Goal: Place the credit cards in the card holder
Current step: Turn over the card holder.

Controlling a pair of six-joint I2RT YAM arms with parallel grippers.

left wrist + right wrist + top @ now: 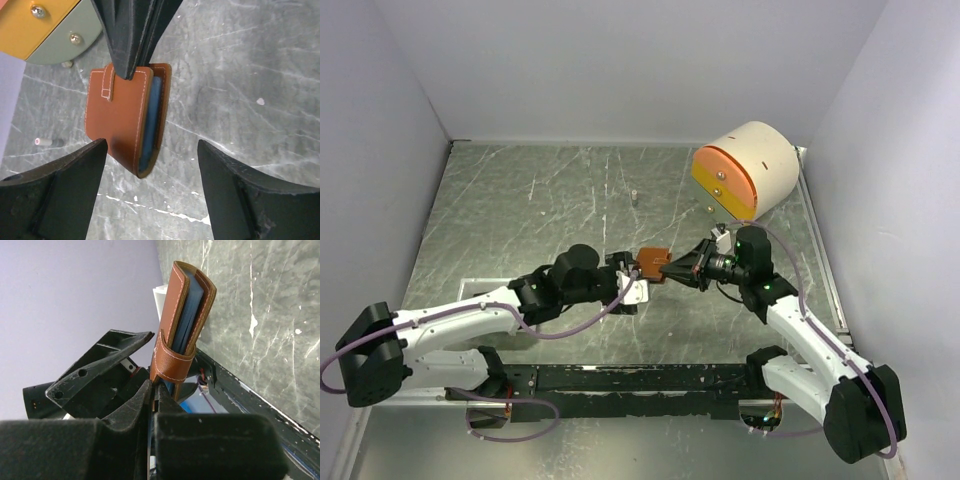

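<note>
The card holder (653, 263) is a rust-brown folded wallet with white stitching and a blue-grey inside, held in the air between the two arms. My right gripper (674, 267) is shut on its strap end (172, 362), with the jaws (155, 387) pinched tight together. In the left wrist view the card holder (125, 120) hangs from the right gripper's dark fingers (132, 40). My left gripper (151, 150) stands open, its fingers either side of the holder's free end without touching it. No credit cards show as separate things; whether any sits inside I cannot tell.
A big cream-and-orange round drawer unit (745, 170) stands at the back right, close behind the right arm. A small white peg (634, 196) lies on the grey marbled table (520, 210). Walls close in on the left, back and right.
</note>
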